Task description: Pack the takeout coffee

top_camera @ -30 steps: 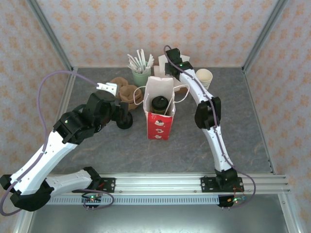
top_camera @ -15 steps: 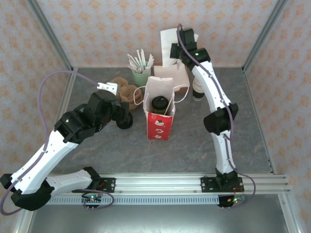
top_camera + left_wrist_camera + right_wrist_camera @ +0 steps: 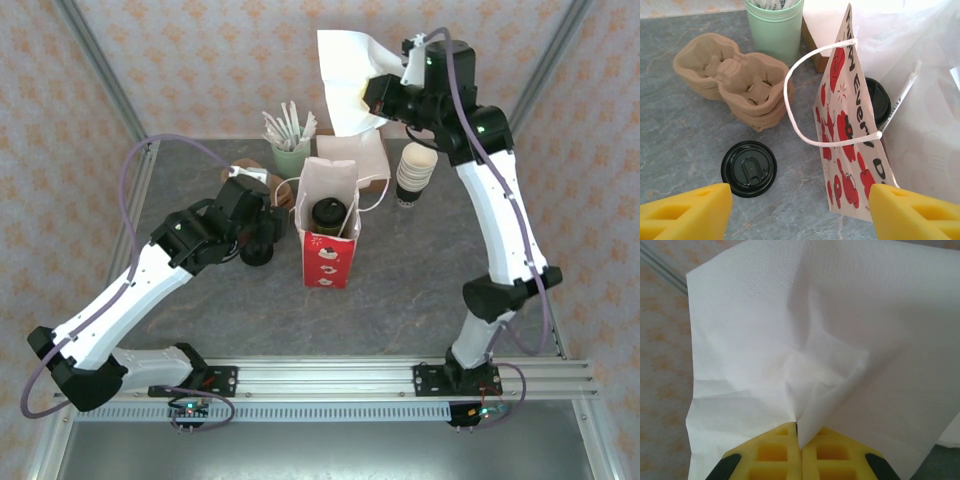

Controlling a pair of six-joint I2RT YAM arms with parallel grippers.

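A loose black lid lies on the tabletop left of the bag, beneath the wide-open left end effector; the right end effector pinches a napkin.

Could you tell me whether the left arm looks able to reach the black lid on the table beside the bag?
Probably yes: the left gripper hovers over the lid with fingers open, and neither the bag nor the cardboard carriers block it.

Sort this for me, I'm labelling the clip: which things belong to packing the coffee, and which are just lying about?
Job: red-and-white bag; bagged coffee; loose black lid beside it; probably the napkin in the right gripper.
Lying about: cardboard cup carriers; mint cup of sticks; stack of lidless cups.
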